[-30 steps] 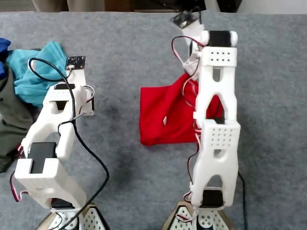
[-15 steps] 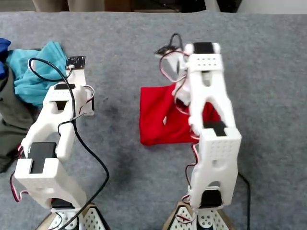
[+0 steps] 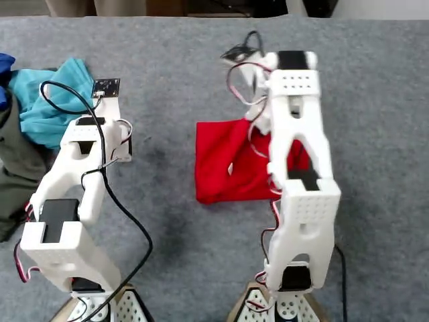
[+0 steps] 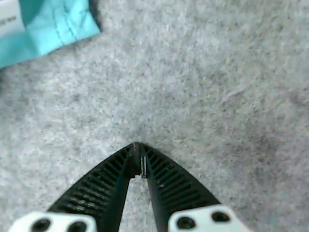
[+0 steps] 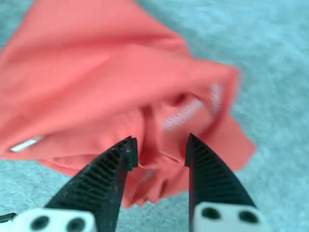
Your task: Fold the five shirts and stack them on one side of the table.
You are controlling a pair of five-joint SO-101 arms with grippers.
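A red shirt lies partly folded in the middle of the grey table, under the right arm. In the right wrist view my right gripper hangs open just above the red shirt, nothing between its black fingers. At the table's left edge a teal shirt lies crumpled on a dark olive shirt, with a blue one at the very edge. My left gripper is shut over bare carpet, a corner of the teal shirt just beyond it.
Grey carpet-like cloth covers the table. Bare room lies between the two arms and on the far right. Loose cables loop off both arms, one black cable trailing beside the left arm.
The right arm has pulled back from the table's far edge and now hangs over the red shirt. The left arm has stayed still.
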